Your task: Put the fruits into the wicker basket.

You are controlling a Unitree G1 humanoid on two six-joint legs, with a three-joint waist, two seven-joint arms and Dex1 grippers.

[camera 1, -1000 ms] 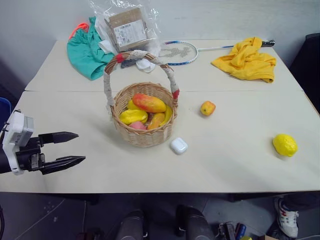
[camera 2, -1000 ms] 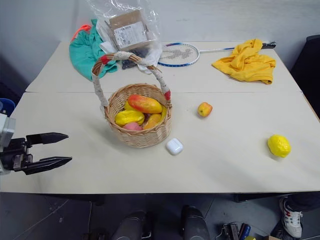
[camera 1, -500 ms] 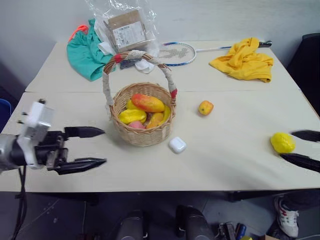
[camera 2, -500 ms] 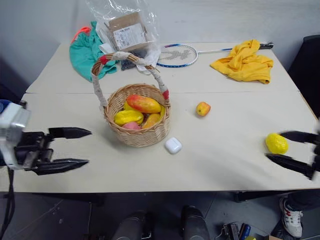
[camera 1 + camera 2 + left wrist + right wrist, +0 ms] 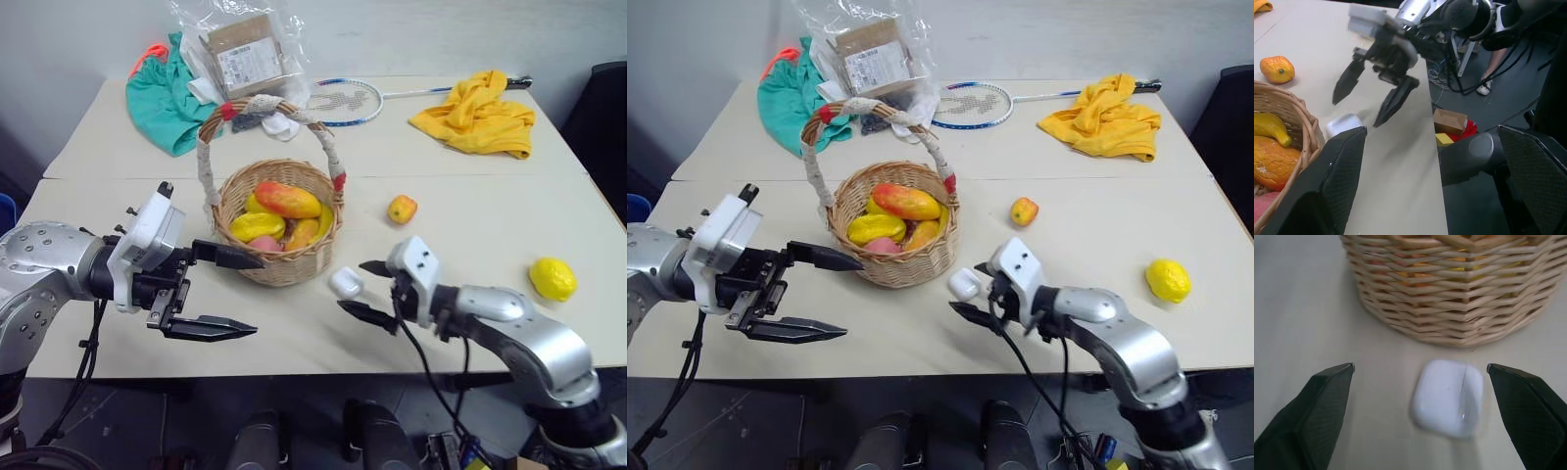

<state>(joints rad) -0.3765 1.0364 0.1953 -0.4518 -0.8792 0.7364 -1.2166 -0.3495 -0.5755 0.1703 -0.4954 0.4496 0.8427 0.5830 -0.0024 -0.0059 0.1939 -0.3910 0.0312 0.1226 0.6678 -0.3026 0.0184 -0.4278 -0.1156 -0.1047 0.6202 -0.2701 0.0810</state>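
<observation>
The wicker basket (image 5: 284, 264) stands mid-table with several fruits inside. A small orange-yellow fruit (image 5: 402, 209) lies to its right. The yellow lemon (image 5: 554, 279) sits near the table's right edge. My left gripper (image 5: 257, 296) is open and empty, just left of the basket's front, pointing right. My right gripper (image 5: 351, 285) is open by the front edge, with its fingers on either side of a small white case (image 5: 1448, 397) that lies in front of the basket (image 5: 1449, 293). The left wrist view shows the right gripper (image 5: 1376, 93) beside the case (image 5: 1344, 125).
At the back of the table lie a green cloth (image 5: 167, 98), a plastic bag holding a box (image 5: 245, 54), a badminton racket (image 5: 353, 98) and a yellow cloth (image 5: 475, 117). A seam (image 5: 490, 177) runs across between the two tabletops.
My right arm swung in from the right edge by the lemon to the white case in front of the basket. My left gripper moved right, toward the basket.
</observation>
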